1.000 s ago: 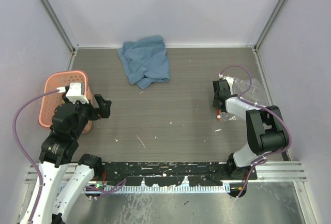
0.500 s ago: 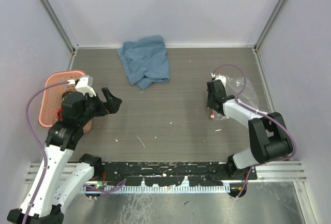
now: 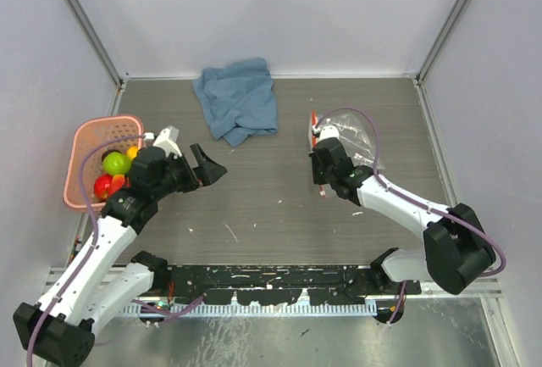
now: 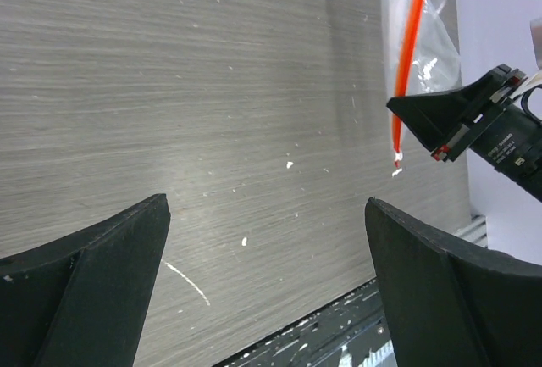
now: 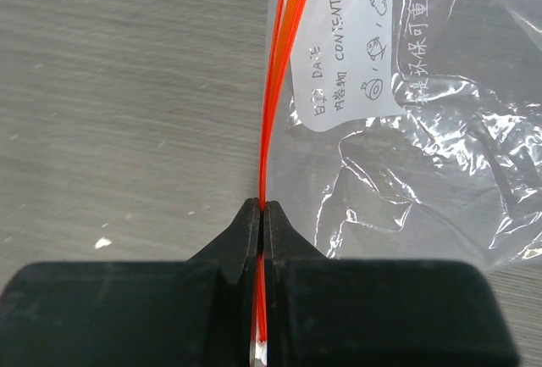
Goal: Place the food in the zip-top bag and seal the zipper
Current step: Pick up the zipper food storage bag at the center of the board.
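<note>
Red-orange strip, entry one: the zipper (image 5: 275, 87), running along the left edge of the zip-top bag (image 5: 406, 147), which sits right of centre on the table (image 3: 271, 214). It is pinched edge-on near its white end piece. Farther from the pinch the two tracks part a little, so I read the mouth as unsealed there. The bag is clear film with a printed label, and I see nothing inside. I cannot tell whether it rests on the table or hangs just off it.

Entry two: right gripper (image 5: 262, 214), jaws pressed together on the zipper. I judge the corner hold is meant to anchor the bag and turn its mouth toward the other arm.

Entry three: left gripper (image 3: 212, 169), fingers spread wide with nothing between them, over bare table left of centre and aimed at the bag, well apart from it. I take the wide stance as readiness to take the far side of the mouth or a fruit. I cannot tell which.

Entry four: the food (image 3: 116, 162), with green, red and orange pieces showing, all in the pink basket (image 3: 80, 142) at the left edge. None is bagged, so loading is not yet begun.

Entry five: blue cloth (image 3: 240, 100), crumpled at the far side, well clear of the work.
</note>
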